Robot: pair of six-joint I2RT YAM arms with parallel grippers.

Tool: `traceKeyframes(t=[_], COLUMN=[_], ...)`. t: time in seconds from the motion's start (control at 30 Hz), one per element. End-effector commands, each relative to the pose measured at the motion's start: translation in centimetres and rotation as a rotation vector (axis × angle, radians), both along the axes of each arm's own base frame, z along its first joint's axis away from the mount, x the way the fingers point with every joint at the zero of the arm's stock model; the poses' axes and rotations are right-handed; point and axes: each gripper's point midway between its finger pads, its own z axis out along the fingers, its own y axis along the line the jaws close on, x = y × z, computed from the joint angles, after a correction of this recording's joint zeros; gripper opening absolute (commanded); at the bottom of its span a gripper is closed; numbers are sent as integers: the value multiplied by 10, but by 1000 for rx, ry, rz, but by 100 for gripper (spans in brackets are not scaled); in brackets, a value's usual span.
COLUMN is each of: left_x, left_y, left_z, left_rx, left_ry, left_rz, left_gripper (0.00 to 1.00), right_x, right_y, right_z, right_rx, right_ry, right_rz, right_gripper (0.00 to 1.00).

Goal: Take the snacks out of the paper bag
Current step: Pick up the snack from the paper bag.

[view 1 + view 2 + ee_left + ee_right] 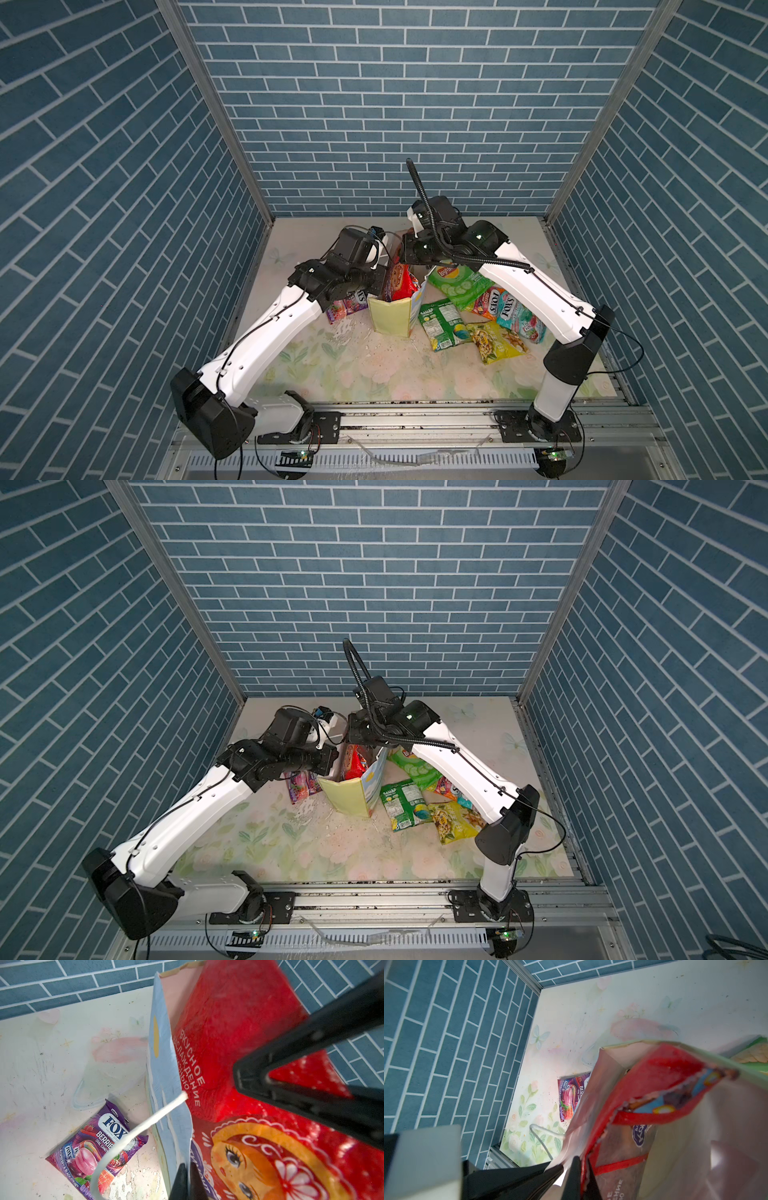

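The paper bag (390, 318) (347, 796) stands upright mid-table. A large red cookie bag (400, 282) (239, 1022) (664, 1084) sticks up out of it. My left gripper (188, 1164) is shut on the bag's bluish-white wall (164, 1064), by its white cord handle (145, 1126). My right gripper (582, 1159) is shut on the red cookie bag's top edge, above the bag's mouth. The other snacks lie on the table: purple Fox's (349, 305) left of the bag, and green Lay's (455, 286), orange Fox's (488, 305), teal Fox's (517, 320), a small green packet (442, 328) and a yellow packet (494, 340) right of it.
Blue brick-patterned walls (374, 104) close in the floral tabletop (374, 374) on three sides. A metal rail (415, 415) with both arm bases runs along the front edge. Both arms lean in over the bag from either side.
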Motion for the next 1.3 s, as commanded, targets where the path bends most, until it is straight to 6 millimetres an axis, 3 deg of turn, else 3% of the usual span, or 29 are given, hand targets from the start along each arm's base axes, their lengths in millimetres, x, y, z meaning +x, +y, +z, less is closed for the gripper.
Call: traceKeyframes(t=[0.0, 0.4, 0.7, 1.27], left_x=[-8, -10, -11, -13], left_y=[8, 11, 11, 13], left_z=[-7, -6, -8, -7], left_rx=[20, 27, 32, 33], left_ry=[29, 33, 37, 41], left_rz=[12, 15, 15, 17], left_gripper=[7, 7, 7, 7], right_x=[4, 8, 13, 6], right_y=[9, 21, 13, 15], right_z=[85, 105, 112, 148], right_rx=[231, 309, 296, 403], right_ry=[-242, -422, -497, -626], right_rz=[62, 151, 151, 200], right_gripper=[0, 0, 0, 0])
